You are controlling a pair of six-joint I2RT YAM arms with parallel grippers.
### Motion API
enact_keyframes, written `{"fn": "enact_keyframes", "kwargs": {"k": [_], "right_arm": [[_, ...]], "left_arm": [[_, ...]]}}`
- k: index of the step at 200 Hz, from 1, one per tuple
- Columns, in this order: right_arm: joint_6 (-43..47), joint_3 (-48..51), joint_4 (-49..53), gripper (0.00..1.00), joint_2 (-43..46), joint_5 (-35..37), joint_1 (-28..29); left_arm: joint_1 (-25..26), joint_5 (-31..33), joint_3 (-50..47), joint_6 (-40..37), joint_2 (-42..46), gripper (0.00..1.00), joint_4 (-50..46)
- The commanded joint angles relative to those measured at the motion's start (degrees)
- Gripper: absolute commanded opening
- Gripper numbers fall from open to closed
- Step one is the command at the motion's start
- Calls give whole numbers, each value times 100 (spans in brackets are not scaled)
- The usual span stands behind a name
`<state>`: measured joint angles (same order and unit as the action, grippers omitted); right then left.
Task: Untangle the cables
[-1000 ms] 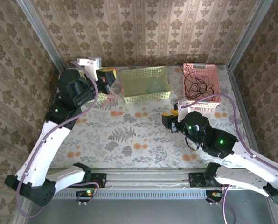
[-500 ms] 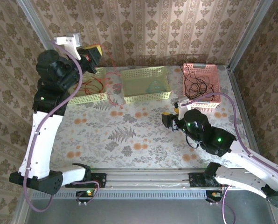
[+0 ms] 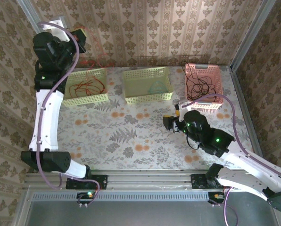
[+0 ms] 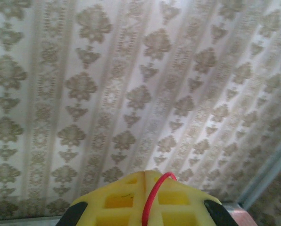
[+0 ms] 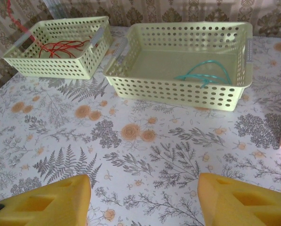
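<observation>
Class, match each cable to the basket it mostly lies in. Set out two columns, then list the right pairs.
Cables:
1. red cable
2. teal cable
3. black cable

Baskets:
A. pink basket
B. left yellow-green basket
C. middle yellow-green basket

Pairs: 1-B, 2-C, 3-A

Place: a robot test booth, a lab rig with homely dressing.
Walls: patterned wallpaper panels set between bare metal posts.
Table: floral cloth, with two robot arms bolted to a metal rail at the near edge.
</observation>
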<state>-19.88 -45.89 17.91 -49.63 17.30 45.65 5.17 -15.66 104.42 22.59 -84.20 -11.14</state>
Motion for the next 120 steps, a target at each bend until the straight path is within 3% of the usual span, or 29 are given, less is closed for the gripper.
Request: {"fn": "enact_keyframes", "kwargs": {"k": [1,74,110,120], "right_arm": [[-171,164,-347,63,-86,-264,-154],[-218,333,-511,63,-306,-647,-538],[-216,387,-432,63,-250,-673,-662],[-225,388,-424,63,-241,-684,-693]], "left_arm": [[-189,301,-58,108,-121,0,802],[-611,665,64,-340,-1389,0,1282],[-814,1118,-723,-177,-1618,0,1428],[-906,1156,-956,6,-1608,19,1525]]}}
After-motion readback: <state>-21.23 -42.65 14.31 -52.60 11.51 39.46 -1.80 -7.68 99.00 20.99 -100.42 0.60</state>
